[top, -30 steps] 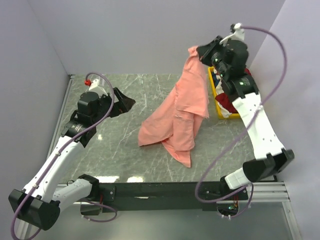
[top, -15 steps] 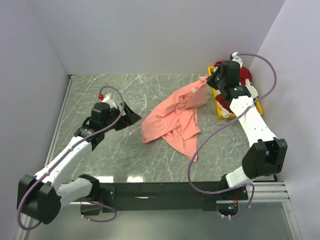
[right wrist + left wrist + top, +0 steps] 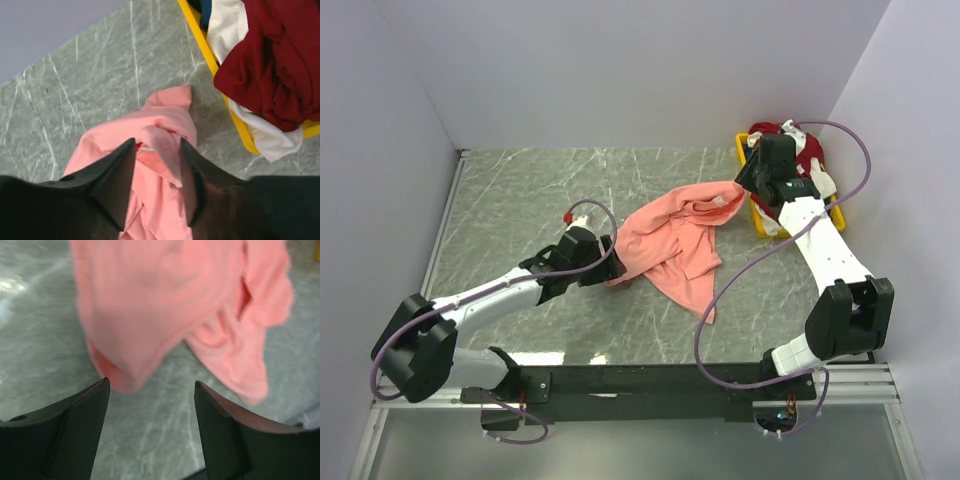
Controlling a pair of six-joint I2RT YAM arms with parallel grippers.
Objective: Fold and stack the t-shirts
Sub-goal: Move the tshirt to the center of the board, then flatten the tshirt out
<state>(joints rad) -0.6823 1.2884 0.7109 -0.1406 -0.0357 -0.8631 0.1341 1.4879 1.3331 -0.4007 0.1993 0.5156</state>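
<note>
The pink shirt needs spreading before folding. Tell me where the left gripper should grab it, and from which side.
Probably the rounded fold at the left end of the pink shirt, lying just ahead of the open left gripper. Come in low along the table from the robot's left: that fold bulges toward it, while the rest lies bunched.

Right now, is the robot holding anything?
Left fingers hold nothing. A fold of the pink shirt sits between the parted right fingers; grip unclear.

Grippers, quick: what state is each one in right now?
Left gripper: open, empty, at the edge of the salmon-pink t-shirt.
Right gripper: open, a fold of that t-shirt loose between its fingers.
</note>
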